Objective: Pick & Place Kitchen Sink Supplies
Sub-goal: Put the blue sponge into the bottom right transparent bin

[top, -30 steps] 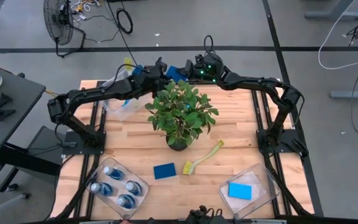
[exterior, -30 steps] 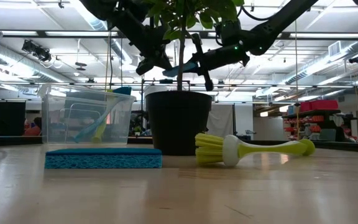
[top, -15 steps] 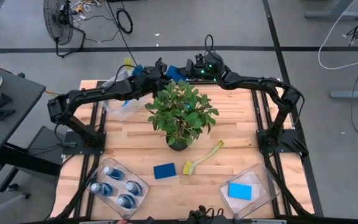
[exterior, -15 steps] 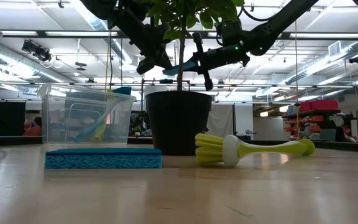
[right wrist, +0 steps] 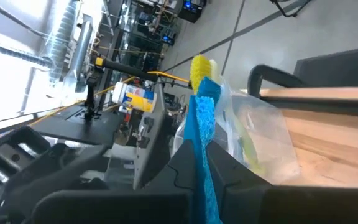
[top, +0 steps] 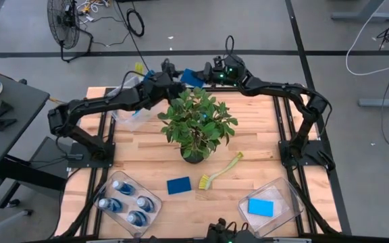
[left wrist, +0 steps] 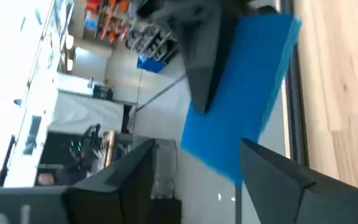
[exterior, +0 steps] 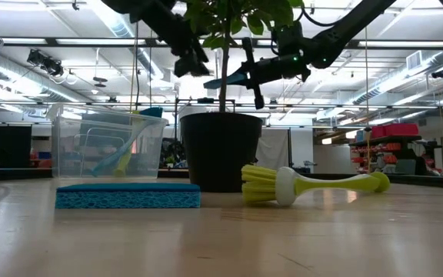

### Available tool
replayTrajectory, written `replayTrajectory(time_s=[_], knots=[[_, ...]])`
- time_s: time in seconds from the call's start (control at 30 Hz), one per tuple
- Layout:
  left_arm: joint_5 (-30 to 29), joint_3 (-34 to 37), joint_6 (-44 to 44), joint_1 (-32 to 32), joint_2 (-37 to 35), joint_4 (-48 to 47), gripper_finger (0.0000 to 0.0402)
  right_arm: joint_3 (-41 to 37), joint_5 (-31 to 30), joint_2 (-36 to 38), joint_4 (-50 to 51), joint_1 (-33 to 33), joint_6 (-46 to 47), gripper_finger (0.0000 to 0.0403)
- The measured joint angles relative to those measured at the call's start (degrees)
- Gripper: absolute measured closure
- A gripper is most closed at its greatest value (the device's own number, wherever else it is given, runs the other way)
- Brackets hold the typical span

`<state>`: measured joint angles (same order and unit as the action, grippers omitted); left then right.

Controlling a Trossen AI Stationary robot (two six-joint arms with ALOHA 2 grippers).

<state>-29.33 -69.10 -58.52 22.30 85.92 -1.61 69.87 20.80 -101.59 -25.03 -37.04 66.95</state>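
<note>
A flat blue sponge (top: 190,77) hangs in the air over the table's far edge, behind the potted plant (top: 196,121). My right gripper (top: 202,73) is shut on it. My left gripper (top: 177,78) stands open just to the sponge's left. In the left wrist view its fingers (left wrist: 126,180) flank the sponge's near end (left wrist: 225,155) without touching it. A second blue sponge (top: 178,185) and a yellow-green brush (top: 220,171) lie flat on the table in front of the plant. My right gripper pinches the sponge between its two fingers (right wrist: 229,177), one on each broad face (right wrist: 204,134). The fingers come in about level from the table's right side. The sponge is lifted clear of the table and held roughly flat, its free end (left wrist: 229,149) reaching toward my left gripper.
A clear bin (top: 130,104) with brushes stands at the far left, just below my left arm. One near-left bin (top: 128,201) holds blue bottles, and the near-right bin (top: 270,206) holds a blue sponge. The plant stands mid-table between the arms and the near items.
My left gripper has opened and let go of the sponge, then risen a little and rolled at the wrist. The sponge stays in the air in my right gripper, which has kept still.
</note>
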Motion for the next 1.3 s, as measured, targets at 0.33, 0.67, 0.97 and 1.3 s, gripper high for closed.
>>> replayTrajectory(time_s=[0.33,0.67,0.97,1.3], knots=[[-3.36,0.00,8.75,1.36,-5.18,-11.07,0.0160,-0.03,-0.64,4.95,0.96,-4.34,-3.86,0.0397],[-5.17,0.04,20.78,1.10,-10.80,-20.23,0.0183,0.00,0.83,14.37,17.06,-8.43,-18.35,0.0397],[-4.07,0.02,26.58,-0.21,-14.43,-21.12,0.0195,0.02,8.84,24.34,35.48,-10.75,-32.26,0.0397],[-4.25,0.04,29.55,-4.75,-14.81,-21.21,0.0196,0.02,8.72,35.88,58.59,-10.51,-44.77,0.0397]])
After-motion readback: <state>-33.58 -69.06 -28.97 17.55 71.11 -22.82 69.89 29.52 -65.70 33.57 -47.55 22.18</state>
